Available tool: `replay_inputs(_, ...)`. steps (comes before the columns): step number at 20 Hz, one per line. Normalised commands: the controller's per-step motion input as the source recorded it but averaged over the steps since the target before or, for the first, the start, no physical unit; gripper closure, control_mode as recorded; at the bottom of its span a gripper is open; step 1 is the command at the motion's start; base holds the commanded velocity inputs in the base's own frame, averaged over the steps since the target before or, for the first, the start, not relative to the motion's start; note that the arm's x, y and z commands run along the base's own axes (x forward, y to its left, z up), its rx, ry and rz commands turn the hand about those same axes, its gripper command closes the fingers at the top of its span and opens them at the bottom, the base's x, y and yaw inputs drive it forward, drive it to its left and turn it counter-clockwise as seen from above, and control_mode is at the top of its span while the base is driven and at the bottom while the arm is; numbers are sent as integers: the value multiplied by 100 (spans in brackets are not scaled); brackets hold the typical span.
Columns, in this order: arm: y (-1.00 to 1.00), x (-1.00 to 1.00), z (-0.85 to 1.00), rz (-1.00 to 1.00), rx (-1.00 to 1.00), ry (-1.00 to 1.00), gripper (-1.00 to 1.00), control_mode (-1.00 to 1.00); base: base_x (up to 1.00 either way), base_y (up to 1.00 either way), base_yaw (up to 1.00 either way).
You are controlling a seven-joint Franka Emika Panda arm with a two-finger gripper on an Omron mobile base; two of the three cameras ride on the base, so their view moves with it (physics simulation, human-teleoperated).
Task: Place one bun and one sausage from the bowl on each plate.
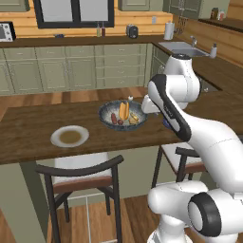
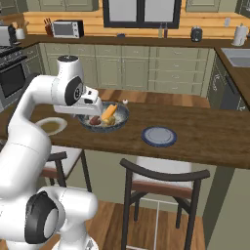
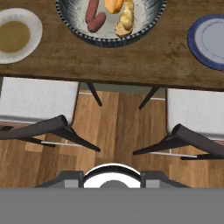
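Landmark: the bowl (image 1: 122, 115), dark outside, pale speckled inside, standing on the brown wooden counter (image 1: 28, 130) set back from its front edge.

In the bowl: two reddish sausages (image 3: 92, 15) side by side on one half, and two buns (image 3: 124, 17), one orange, one paler yellow, on the other half. In the left base view an orange bun stands up above the rim.

White plate (image 1: 70, 136) with tan centre: on the counter to the left of the bowl, apart from it, bare. In the hand view it sits at the upper left, cut by the frame edge.

Blue plate (image 2: 159, 136): on the counter to the right of the bowl, apart from it, bare.

Two chairs (image 3: 39, 116) with pale seats and dark frames stand below the counter's front edge, one under the white plate, one under the blue plate. Wood floor between them.

The arm's hand (image 2: 93, 105) hangs just beside the bowl, on the robot's side of it. The hand view looks down past the counter edge at the chairs and floor. The fingers show at the bottom of the hand view, spread well apart; the jaws are open. Nothing seen held.
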Motion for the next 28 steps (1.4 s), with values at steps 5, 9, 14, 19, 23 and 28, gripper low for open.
replay_inputs(5,0,0,0,0,0,0,-100,100,38,0,0)
replay_inputs(9,0,0,0,0,0,0,-100,100,80,0,0)
replay_inputs(14,0,0,0,0,0,0,-100,100,74,-1,-8)
replay_inputs(19,15,73,0,-11,0,0,-100,-100,12,1,-2)
replay_inputs(23,4,100,-3,-15,2,0,-100,-100,0,0,0)
replay_inputs(28,-15,100,-41,-9,16,1,-100,-100,0,0,0)
